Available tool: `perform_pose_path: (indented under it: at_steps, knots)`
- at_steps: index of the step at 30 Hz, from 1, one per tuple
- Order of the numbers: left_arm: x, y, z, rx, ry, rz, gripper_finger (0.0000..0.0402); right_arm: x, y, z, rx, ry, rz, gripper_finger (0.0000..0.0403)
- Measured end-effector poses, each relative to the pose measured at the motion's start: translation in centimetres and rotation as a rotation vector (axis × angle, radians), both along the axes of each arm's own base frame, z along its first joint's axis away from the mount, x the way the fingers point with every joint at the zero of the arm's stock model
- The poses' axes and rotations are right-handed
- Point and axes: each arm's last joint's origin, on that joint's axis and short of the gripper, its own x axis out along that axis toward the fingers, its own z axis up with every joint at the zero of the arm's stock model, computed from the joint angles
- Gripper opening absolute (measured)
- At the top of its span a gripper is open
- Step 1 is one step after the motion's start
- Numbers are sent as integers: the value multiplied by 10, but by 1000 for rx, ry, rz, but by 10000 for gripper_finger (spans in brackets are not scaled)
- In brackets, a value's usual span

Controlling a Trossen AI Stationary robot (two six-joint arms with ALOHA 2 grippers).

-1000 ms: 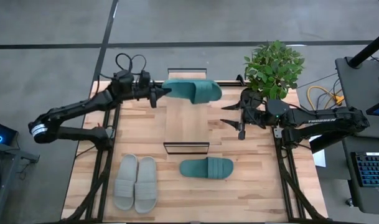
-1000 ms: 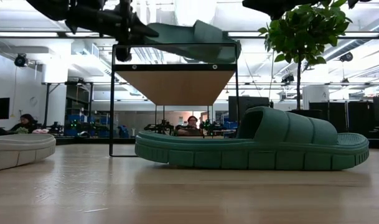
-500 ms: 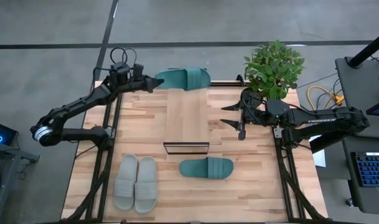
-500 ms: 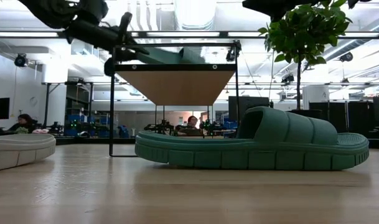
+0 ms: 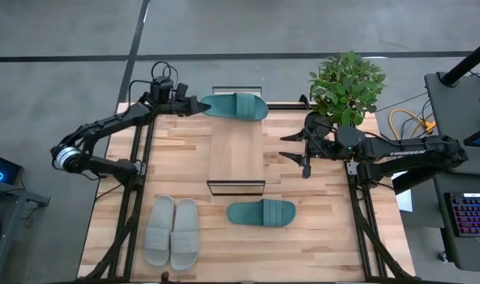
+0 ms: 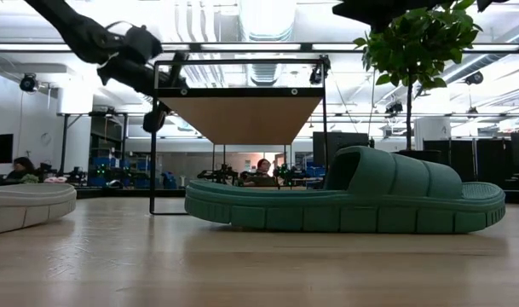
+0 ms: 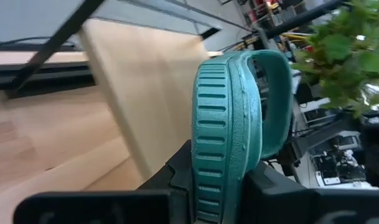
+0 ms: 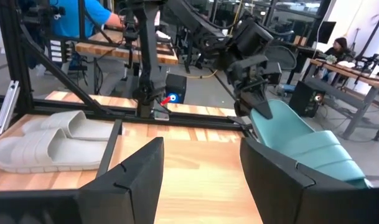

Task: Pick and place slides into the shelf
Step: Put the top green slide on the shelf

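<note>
My left fingers [image 5: 194,105] pinch the edge of a teal slide [image 5: 235,106] at one end, so the strap stays clear and the sole can go down flat. I hold it over the far end of the shelf [image 5: 236,150], the light plank on its black wire frame; I cannot tell whether it rests there yet. My right fingers [image 5: 291,147] hang spread and empty beside the shelf's other long edge, out of the way, waiting. The other teal slide [image 5: 262,213] and the grey pair [image 5: 172,232] lie on the bench [image 5: 318,229], near its front edge, not yet shelved.
</note>
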Motion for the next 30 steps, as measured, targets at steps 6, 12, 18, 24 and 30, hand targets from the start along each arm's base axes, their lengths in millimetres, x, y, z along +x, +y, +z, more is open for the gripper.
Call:
perform_pose_path:
  at_steps: [6, 12, 18, 24, 30]
  knots:
    - [-5, 13, -8, -42, -7, 31, 42, 0, 0, -2, 29, 19, -1, 203]
    - [-8, 15, -9, -45, -7, 34, 95, 0, 0, -3, 34, 23, -2, 203]
    - [-13, 17, -6, -33, -12, 56, 219, 0, 0, -3, 39, 22, -2, 203]
    - [-19, 19, -6, 20, 17, 36, 286, 0, 0, -3, 60, 20, 0, 203]
    - [-25, 18, -11, -12, 65, 39, 294, 0, 0, -3, 60, 20, 0, 203]
